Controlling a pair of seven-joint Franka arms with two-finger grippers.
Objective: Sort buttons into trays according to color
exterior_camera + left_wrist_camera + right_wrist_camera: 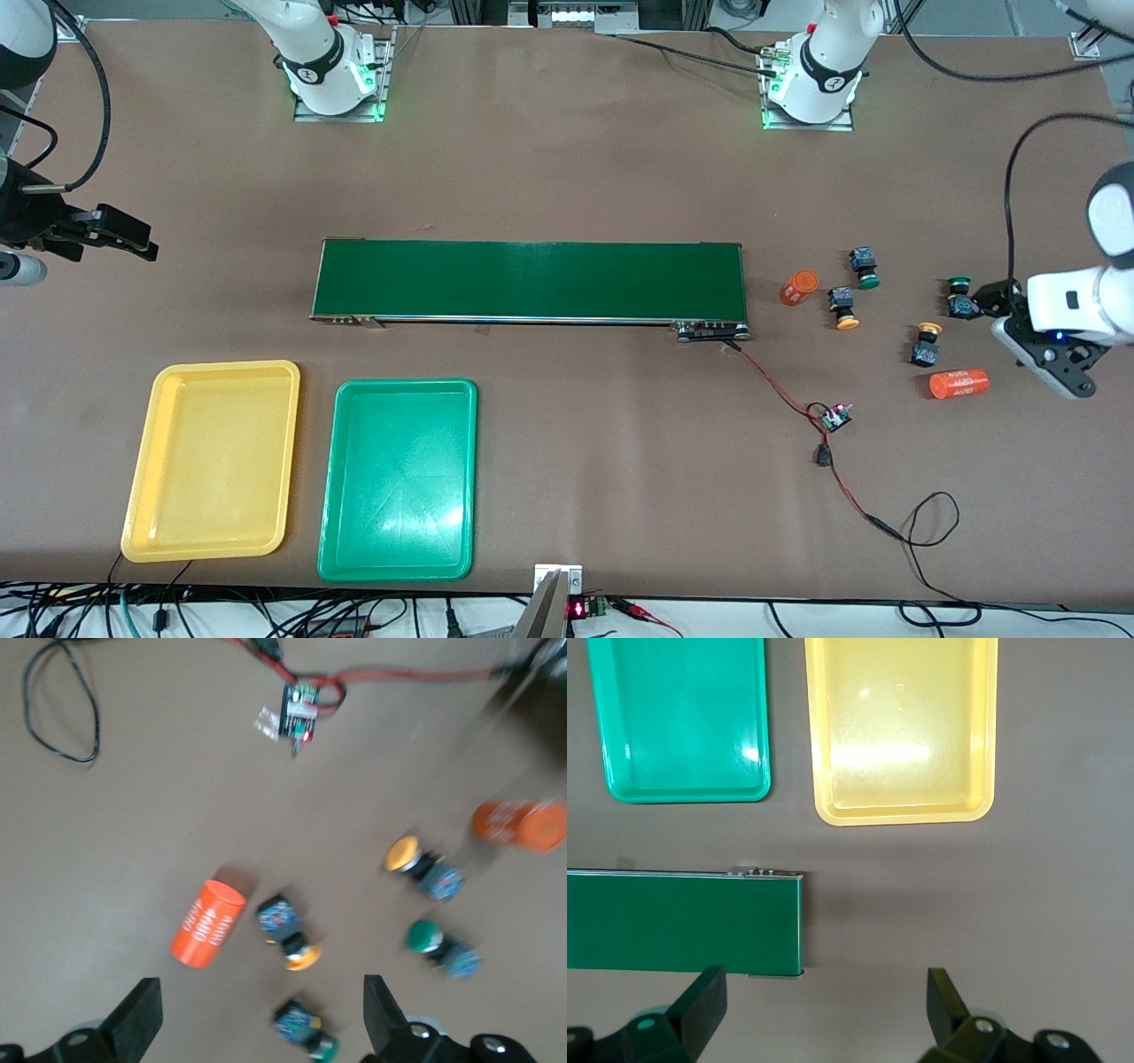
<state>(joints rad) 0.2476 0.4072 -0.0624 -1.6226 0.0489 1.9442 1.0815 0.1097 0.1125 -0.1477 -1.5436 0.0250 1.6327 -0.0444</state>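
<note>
Because all four small round-capped push buttons (899, 306) lay unsorted at frame right and the yellow plastic tray (213, 461) and green plastic tray (399, 479) sat empty at lower left, the left gripper (983, 299) hovered wide open and empty over them, presumably to pick one, while the right gripper (133, 239) waited open and empty at the far left edge.

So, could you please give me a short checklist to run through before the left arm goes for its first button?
1. Left claw open: ok, fingers spread over the buttons.
2. Right claw open and waiting off the conveyor belt's end: ok.
3. Four buttons free on the table: ok; the green button is closest to the left claw, the other green button and both orange-capped buttons lie apart.
4. Orange cylinders clear of the target: ok, none touching it.
5. Yellow tray and green tray empty: ok.
</note>
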